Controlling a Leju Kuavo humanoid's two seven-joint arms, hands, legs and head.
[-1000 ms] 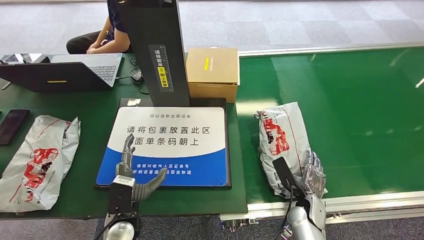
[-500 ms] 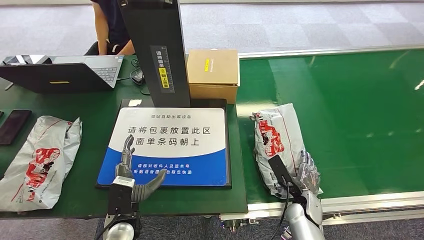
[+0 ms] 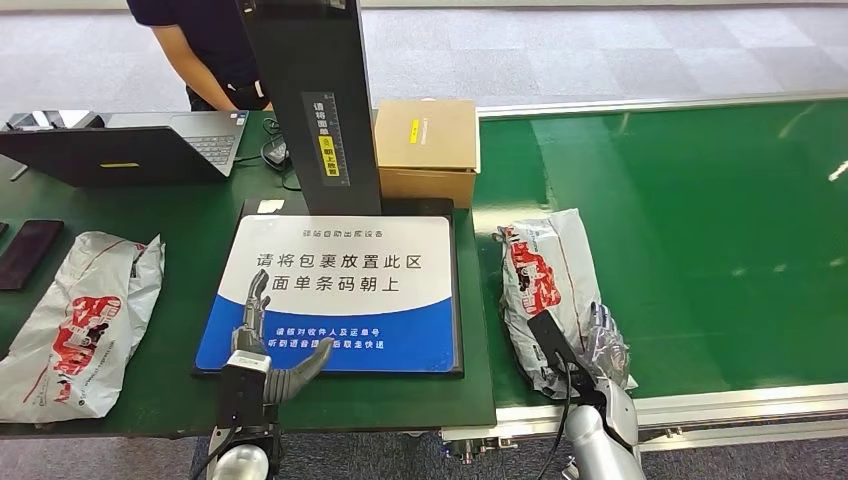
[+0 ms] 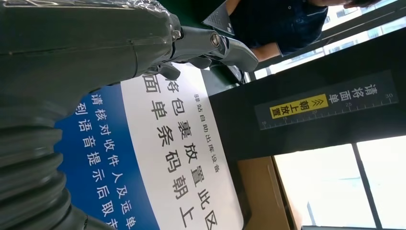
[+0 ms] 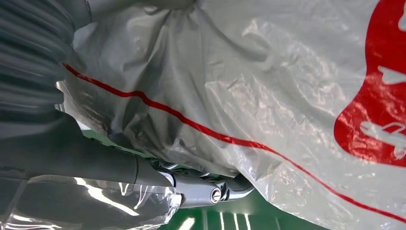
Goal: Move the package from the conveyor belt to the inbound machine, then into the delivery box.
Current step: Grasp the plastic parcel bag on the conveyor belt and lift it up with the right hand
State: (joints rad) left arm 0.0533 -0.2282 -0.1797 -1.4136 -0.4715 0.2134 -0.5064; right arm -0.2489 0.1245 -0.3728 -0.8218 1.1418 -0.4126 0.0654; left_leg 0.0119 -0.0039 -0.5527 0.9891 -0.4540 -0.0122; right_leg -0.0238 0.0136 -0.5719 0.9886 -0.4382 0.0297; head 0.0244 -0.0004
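Note:
A grey plastic package (image 3: 545, 275) with red print lies on the green conveyor belt (image 3: 700, 220), close to its left edge. My right hand (image 3: 592, 345) grips the package's near end, with the thumb (image 5: 191, 184) curled against the crumpled plastic (image 5: 268, 96). The inbound machine's blue and white plate (image 3: 340, 270) lies left of the belt, under a dark post (image 3: 310, 100). My left hand (image 3: 265, 345) is at the plate's near edge, fingers apart and holding nothing; the left wrist view shows this hand (image 4: 95, 43) over the printed plate (image 4: 172, 158).
A cardboard box (image 3: 425, 145) stands behind the plate beside the post. A second grey package (image 3: 85, 320) lies on the green table at the left, with a phone (image 3: 28, 252) and a laptop (image 3: 120, 145) behind it. A person (image 3: 200, 45) stands behind the table.
My right hand has moved left with the package in its grip, toward the belt's left edge. The person behind the table has risen and shifted left. My left hand is unmoved.

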